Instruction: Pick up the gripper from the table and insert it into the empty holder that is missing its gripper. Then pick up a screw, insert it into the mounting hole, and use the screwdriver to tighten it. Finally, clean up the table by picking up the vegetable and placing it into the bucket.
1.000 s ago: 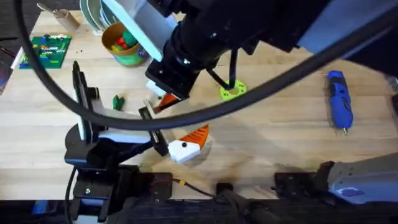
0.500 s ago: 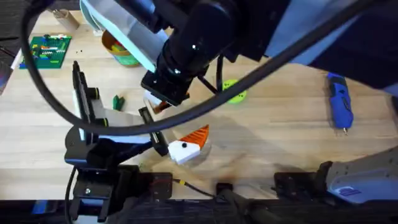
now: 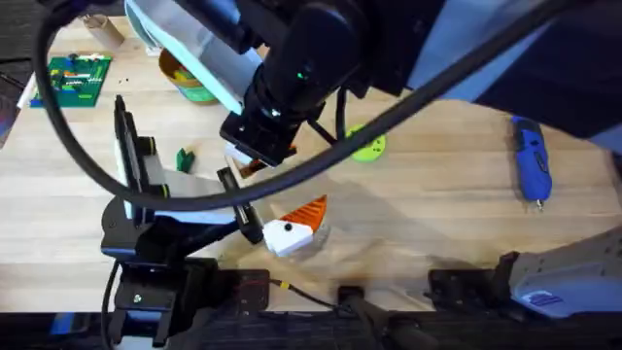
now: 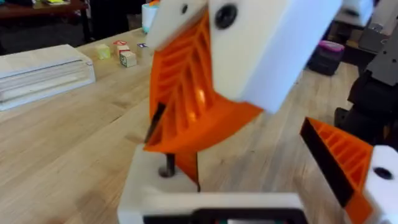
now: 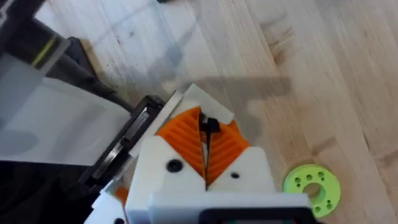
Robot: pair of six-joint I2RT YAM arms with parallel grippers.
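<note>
Screwdriver (image 3: pixel 531 156), one, is laid on the counter (image 3: pixel 437 204); the right tool (image 5: pixel 205 163) is pointed down with pads pressed together, while the left tool is wide open.

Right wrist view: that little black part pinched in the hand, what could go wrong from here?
1. The right hand pinches the small black part near its pad tips, so it might slip out and roll across the table.
2. The right arm reaches across close to the left arm; a slightly misjudged descent could knock them together.
</note>
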